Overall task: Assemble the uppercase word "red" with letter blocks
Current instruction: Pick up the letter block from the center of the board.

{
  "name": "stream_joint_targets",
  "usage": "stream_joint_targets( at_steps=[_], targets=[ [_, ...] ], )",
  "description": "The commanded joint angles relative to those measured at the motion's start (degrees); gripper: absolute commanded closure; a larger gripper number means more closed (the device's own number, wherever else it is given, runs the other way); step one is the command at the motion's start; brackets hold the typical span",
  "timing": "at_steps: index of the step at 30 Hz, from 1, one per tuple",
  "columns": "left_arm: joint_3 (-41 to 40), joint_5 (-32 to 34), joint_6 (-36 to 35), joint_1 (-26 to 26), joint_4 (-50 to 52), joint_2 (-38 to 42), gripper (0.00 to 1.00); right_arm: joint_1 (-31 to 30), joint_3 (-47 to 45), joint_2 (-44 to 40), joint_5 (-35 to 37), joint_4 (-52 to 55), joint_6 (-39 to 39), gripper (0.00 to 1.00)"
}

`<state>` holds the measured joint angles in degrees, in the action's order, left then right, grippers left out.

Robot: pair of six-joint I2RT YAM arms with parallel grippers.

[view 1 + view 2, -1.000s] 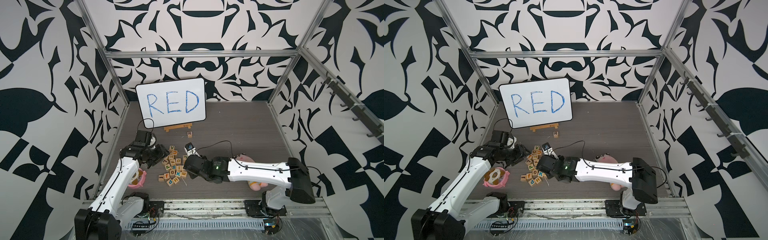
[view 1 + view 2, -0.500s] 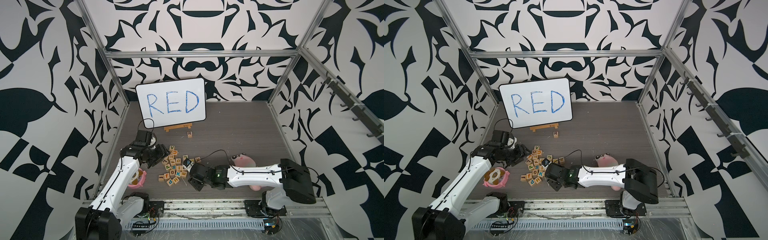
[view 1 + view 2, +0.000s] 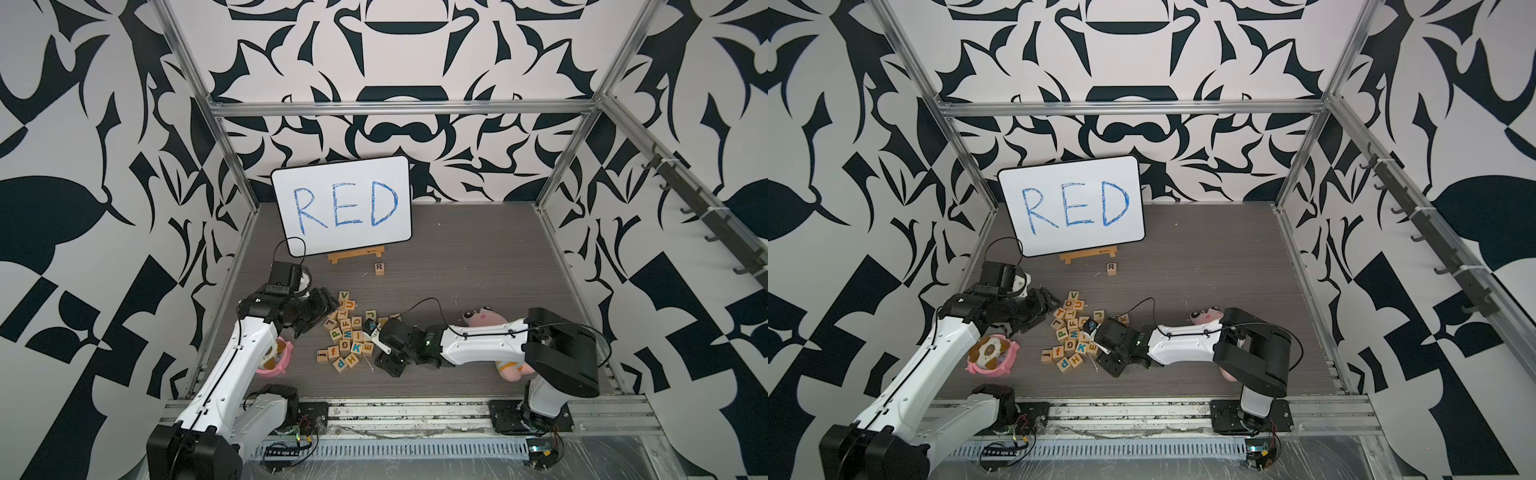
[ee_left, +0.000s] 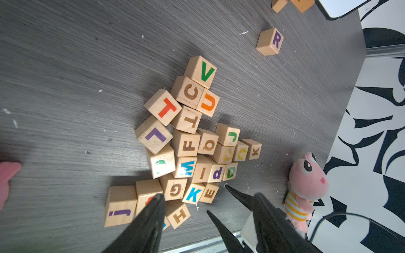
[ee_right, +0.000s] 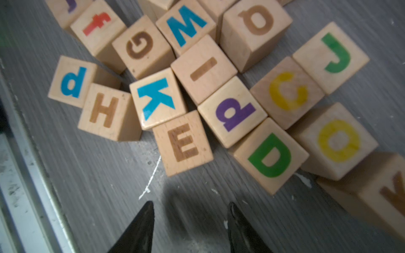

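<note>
The R block (image 3: 379,268) (image 3: 1111,268) stands alone in front of the whiteboard; its purple R (image 4: 270,41) shows in the left wrist view. At the pile's near edge lie a brown E block (image 5: 184,142) (image 4: 210,192) (image 3: 368,347) and, beside it, a green D block (image 5: 270,155) (image 4: 230,172). My right gripper (image 5: 190,206) (image 3: 379,353) is low over the floor just short of the E block, open and empty. My left gripper (image 4: 208,196) (image 3: 322,318) is open at the pile's left side, holding nothing.
Several other letter blocks (image 3: 345,328) crowd round the E and D. A whiteboard (image 3: 340,205) reading RED leans on a wooden stand (image 3: 355,254). A pink plush toy (image 3: 486,318) lies under my right arm, and a pink toy dish (image 3: 992,351) under my left arm.
My right gripper has drawn back from over the pile to its near edge and dropped lower. My left gripper's jaws stand open as before; that arm has barely moved.
</note>
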<state>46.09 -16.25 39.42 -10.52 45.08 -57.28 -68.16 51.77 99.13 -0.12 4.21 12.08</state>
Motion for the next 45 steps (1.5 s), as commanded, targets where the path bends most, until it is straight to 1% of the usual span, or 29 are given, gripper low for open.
stream_joint_targets(
  at_steps=[1, 5, 8, 12, 16, 23, 28, 36, 39, 44, 45],
  targets=[
    [0.4, 0.6, 0.0, 0.0, 0.8, 1.0, 0.33, 0.2, 3.1, 0.9, -0.7, -2.0, -2.9, 0.47],
    [0.2, 1.2, 0.0, 0.0, 0.5, 1.9, 0.32, 0.3, 4.5, 3.3, 0.3, -2.3, -3.8, 0.46],
    [0.1, 1.4, 0.0, 0.0, 0.5, 2.2, 0.32, 0.7, 5.3, 4.8, -0.5, -2.9, -4.2, 0.44],
    [0.1, 1.6, 0.0, 0.0, 0.5, 2.6, 0.32, 0.8, 7.7, 7.2, 0.2, -1.1, -5.2, 0.44],
    [0.1, 2.7, 0.1, 0.0, 0.6, 2.9, 0.32, 0.9, 8.1, 7.7, 0.9, -0.7, -6.0, 0.44],
    [0.1, 2.8, 0.2, 0.0, 0.6, 2.6, 0.32, 1.3, 8.4, 8.6, 0.6, 0.0, -7.3, 0.45],
    [0.1, 3.4, 0.3, 0.0, 0.8, 2.5, 0.32, 1.4, 10.7, 10.2, -0.2, 1.9, -7.7, 0.48],
    [0.1, 5.1, 0.7, 0.0, 0.9, 3.3, 0.32, 1.4, 11.3, 10.0, -0.3, 4.4, -7.5, 0.56],
    [0.1, 5.7, 0.7, 0.0, 1.0, 3.8, 0.32, 1.3, 10.6, 9.1, -0.2, 4.9, -6.7, 0.6],
    [-0.1, 6.0, 0.9, 0.0, 0.7, 4.3, 0.32, 1.2, 8.5, 7.4, 0.2, 4.4, -4.5, 0.61],
    [-0.1, 6.0, 0.8, 0.0, 0.7, 4.3, 0.32, 1.3, 8.0, 7.0, 0.3, 4.2, -4.1, 0.64]
  ],
)
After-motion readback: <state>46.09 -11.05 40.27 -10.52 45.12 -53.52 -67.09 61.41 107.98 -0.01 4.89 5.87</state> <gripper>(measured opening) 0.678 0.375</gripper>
